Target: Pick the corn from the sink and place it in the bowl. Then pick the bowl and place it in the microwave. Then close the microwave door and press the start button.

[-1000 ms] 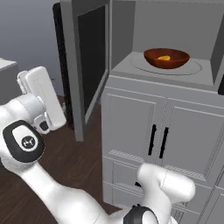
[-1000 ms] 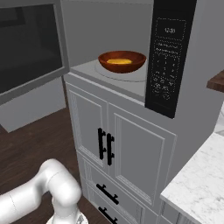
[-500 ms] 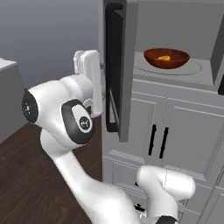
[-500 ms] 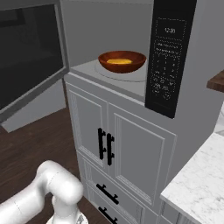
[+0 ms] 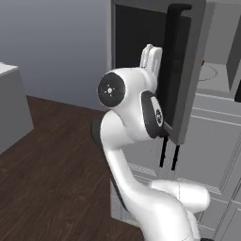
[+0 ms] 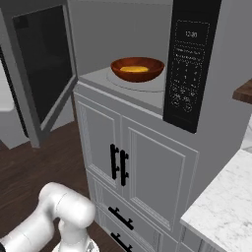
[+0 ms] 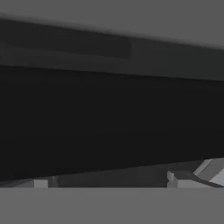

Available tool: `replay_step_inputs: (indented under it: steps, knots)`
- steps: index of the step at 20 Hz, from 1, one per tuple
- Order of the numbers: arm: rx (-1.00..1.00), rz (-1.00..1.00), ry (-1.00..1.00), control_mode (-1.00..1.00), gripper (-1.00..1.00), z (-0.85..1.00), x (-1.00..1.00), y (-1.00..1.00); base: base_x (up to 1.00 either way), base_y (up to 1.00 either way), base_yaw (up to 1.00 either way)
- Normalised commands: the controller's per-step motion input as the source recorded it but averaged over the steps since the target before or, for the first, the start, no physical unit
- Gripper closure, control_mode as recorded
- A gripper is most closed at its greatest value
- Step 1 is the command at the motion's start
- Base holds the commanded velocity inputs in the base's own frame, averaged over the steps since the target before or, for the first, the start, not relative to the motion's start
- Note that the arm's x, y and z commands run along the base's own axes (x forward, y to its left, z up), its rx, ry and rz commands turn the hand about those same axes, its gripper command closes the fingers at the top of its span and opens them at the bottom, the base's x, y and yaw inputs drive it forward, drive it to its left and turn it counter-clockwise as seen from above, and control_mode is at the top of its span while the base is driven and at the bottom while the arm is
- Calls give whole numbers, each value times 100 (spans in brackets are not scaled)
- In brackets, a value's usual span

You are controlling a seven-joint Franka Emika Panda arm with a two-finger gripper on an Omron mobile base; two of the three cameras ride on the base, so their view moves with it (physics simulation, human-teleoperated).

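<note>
Wide-spread gripper (image 5: 151, 55) seemingly against flat dark-glass microwave door (image 5: 181, 70); glossy wooden bowl (image 6: 137, 69) inside

left base view: behind the arm on its left, faces the outer side of the microwave door (image 5: 181, 70), close.
right base view: from the right, looks down into the microwave (image 6: 147, 54) cavity and the cabinets below.
hand view: pressed near the door's dark window.
shared: door, cavity floor.
</note>
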Motion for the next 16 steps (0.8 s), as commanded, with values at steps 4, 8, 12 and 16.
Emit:
replay_step_inputs:
  steps: [4,8,12,16]
  knots:
    - [21,0,-7,-100,-100,1,9,-100,0,0,0]
    - [16,0,-5,-100,-100,0,28,-98,0,0,0]
    - [11,0,-4,-100,-100,0,52,-74,0,0,0]
    - [7,0,-8,-100,-100,0,61,-60,0,0,0]
